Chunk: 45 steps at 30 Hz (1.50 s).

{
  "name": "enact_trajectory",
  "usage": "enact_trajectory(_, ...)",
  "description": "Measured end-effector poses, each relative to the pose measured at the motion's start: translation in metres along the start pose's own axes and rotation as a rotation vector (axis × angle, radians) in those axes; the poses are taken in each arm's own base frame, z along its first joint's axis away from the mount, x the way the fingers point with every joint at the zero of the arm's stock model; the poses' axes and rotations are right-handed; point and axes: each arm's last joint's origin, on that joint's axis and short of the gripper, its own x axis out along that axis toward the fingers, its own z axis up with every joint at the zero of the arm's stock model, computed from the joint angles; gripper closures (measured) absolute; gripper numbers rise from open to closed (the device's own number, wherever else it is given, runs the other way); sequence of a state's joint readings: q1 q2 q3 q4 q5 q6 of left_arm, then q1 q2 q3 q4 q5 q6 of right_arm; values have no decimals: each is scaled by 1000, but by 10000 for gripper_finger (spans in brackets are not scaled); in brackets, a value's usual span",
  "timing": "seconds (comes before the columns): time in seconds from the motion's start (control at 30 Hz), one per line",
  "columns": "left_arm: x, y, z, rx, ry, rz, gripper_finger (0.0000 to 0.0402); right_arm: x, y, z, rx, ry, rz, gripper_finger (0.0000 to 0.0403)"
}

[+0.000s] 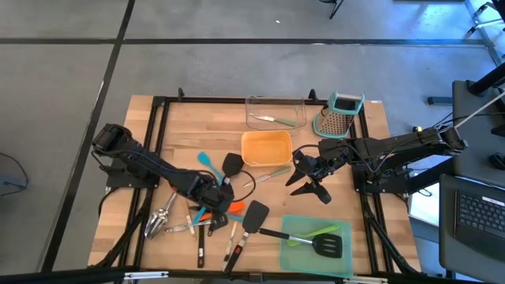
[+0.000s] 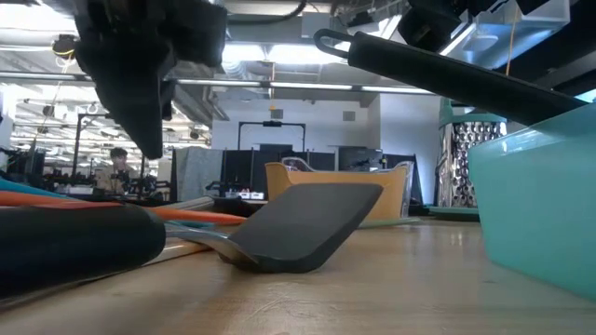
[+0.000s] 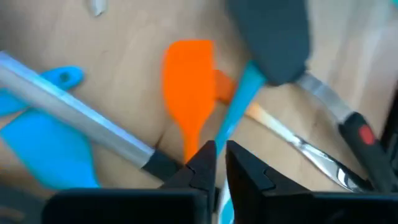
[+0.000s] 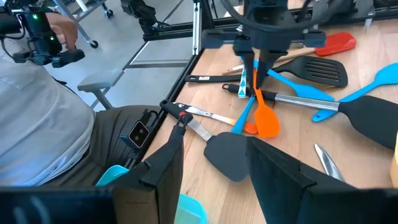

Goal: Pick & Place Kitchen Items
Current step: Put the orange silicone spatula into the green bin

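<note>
Directly below the left gripper, the orange spatula lies on the table; a teal handle runs between the nearly closed fingertips, contact unclear. The right wrist view shows a seated person. The right gripper hovers wide, empty.

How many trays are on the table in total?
3. A clear tray lies at the far edge, beside the grater. An orange tray lies in the middle. A teal-green tray lies at the near edge, on the right. None seems hidden.
</note>
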State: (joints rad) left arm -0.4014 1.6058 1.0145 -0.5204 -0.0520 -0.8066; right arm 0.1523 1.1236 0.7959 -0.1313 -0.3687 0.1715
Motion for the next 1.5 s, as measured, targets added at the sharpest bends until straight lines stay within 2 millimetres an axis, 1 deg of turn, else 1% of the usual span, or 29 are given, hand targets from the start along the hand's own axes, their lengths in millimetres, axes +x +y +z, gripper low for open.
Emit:
enact_trajectory(0.17,0,0,-2,27,-14,37,307,0,0,0,0,0,0,226)
enact_trajectory(0.3,8,1,-4,33,3,63,263,0,0,0,0,0,0,226)
enact_trajectory(0.43,23,2,-7,45,54,77,234,0,0,0,0,0,0,226)
enact_trajectory(0.5,26,2,-7,49,66,76,227,0,0,0,0,0,0,226)
enact_trajectory(1.1,28,2,-6,57,44,88,221,0,0,0,0,0,0,226)
enact_trajectory(1.33,41,4,-8,67,73,116,221,0,0,0,0,-1,0,226)
enact_trajectory(1.5,42,5,-7,62,72,120,222,0,0,0,0,-1,0,226)
